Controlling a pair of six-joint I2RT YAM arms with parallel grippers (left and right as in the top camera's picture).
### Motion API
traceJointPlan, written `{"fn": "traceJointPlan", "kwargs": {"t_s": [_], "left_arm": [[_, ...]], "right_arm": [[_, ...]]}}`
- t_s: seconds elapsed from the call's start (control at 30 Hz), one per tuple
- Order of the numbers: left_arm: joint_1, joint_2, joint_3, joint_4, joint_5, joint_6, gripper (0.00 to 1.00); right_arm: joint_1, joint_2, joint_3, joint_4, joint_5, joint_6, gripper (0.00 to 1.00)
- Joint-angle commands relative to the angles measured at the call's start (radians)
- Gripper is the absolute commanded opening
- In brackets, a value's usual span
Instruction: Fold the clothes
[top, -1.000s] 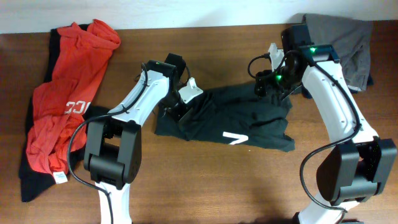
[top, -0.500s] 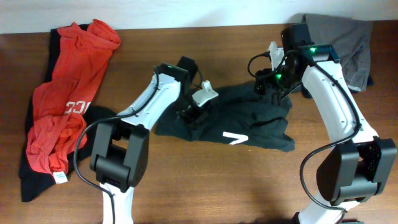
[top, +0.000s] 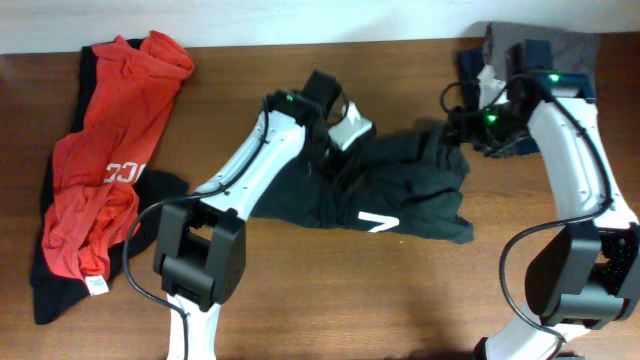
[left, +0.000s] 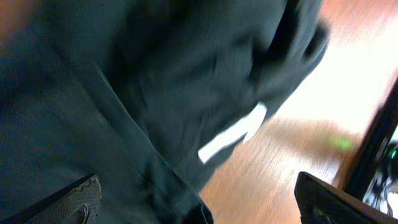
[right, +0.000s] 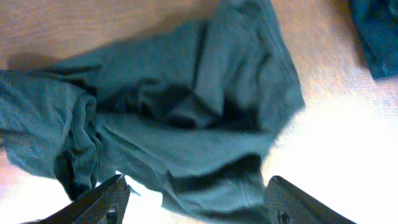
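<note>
Black crumpled fabric T-shirt (top: 400, 200) lies toward the wooden table's (top: 400, 310) rear edge, long axis left-to-right, its middle directly under the wide-open, empty left gripper (top: 342, 148), its right end under the open, empty right gripper (top: 458, 132).

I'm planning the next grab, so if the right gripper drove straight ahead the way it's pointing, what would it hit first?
The black T-shirt: the right gripper points at its bunched folds, jaws open, with nothing in between. Depth is unclear.
</note>
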Motion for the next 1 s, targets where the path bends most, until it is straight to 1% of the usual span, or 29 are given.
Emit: {"fn": "traceJointPlan", "kwargs": {"t_s": [0.0,0.1,0.13,0.27,0.4,0.6,0.7,0.8,0.97], "left_arm": [[0.040,-0.003,0.180,-0.018,-0.007,-0.024,0.99],[0.072,-0.003,0.228,-0.023,-0.048,-0.024,0.99],[0.086,-0.003,0.235,-0.027,-0.068,-0.024,0.99],[0.148,-0.003,0.235,-0.075,-0.172,-0.024,0.99],[0.197,-0.003,0.235,-0.125,-0.275,-0.024,0.99],[0.231,-0.003,0.235,-0.138,-0.286,-0.023,0.99],[0.233,-0.003,0.235,-0.142,-0.342,-0.024,0.99],[0.233,-0.003,0.235,-0.149,-0.380,-0.023,0.99],[0.235,-0.003,0.235,-0.154,-0.395,-0.024,0.99]], "right_arm": [[-0.023,0.010,0.018,-0.046,-0.046,-0.077,0.75],[-0.035,0.022,-0.003,-0.051,-0.042,-0.097,0.75],[-0.037,0.027,-0.011,-0.049,-0.042,-0.098,0.79],[-0.055,0.069,-0.070,-0.025,-0.043,-0.100,0.83],[-0.072,0.090,-0.133,0.031,-0.045,-0.100,0.84],[-0.089,0.124,-0.193,0.103,-0.056,-0.100,0.84],[-0.088,0.142,-0.228,0.148,-0.101,-0.096,0.84],[-0.088,0.145,-0.268,0.192,-0.102,-0.088,0.84],[-0.088,0.156,-0.356,0.270,-0.103,-0.072,0.84]]}}
